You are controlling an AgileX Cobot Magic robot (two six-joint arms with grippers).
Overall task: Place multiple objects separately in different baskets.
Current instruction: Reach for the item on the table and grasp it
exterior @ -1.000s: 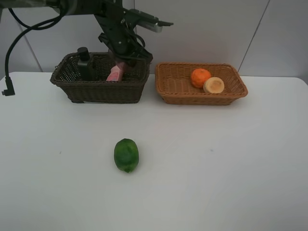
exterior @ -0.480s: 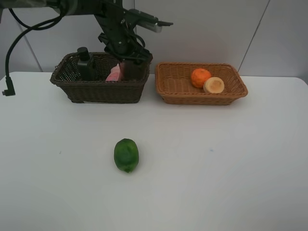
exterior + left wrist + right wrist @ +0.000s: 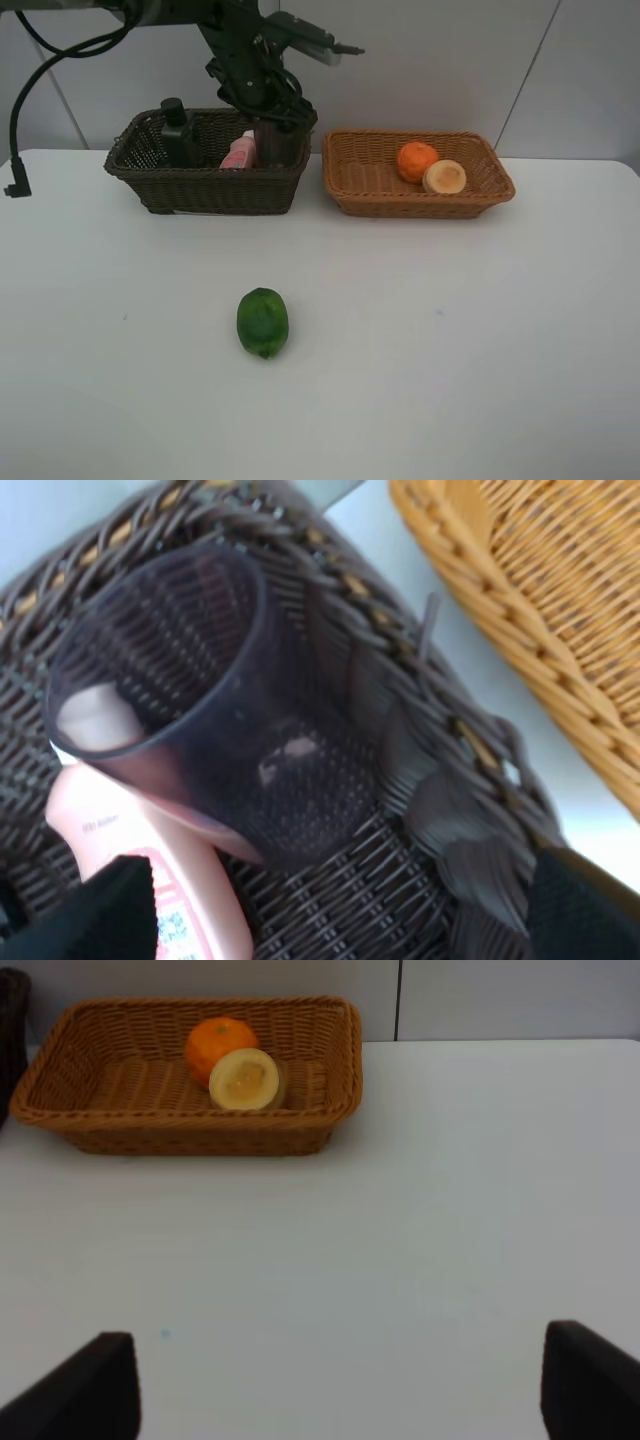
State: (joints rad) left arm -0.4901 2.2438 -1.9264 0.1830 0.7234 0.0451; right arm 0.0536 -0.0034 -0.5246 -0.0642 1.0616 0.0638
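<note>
Now cup (image 3: 210, 710) in dk basket (image 3: 205, 180); hand (image 3: 262, 105) open

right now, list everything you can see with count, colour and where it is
dark basket: 1, dark brown wicker, back left of table
light basket: 1, orange-tan wicker, back right
pump bottle: 1, dark, in dark basket
pink bottle: 1, pink, in dark basket
cup: 1, translucent mauve, in dark basket beside pink bottle
orange: 1, orange, in light basket
round fruit: 1, pale yellow, in light basket
green fruit: 1, green, on table in front
table: 1, white
left pincer: 1, black, open, over cup
right pincer: 1, black, open, above table
</note>
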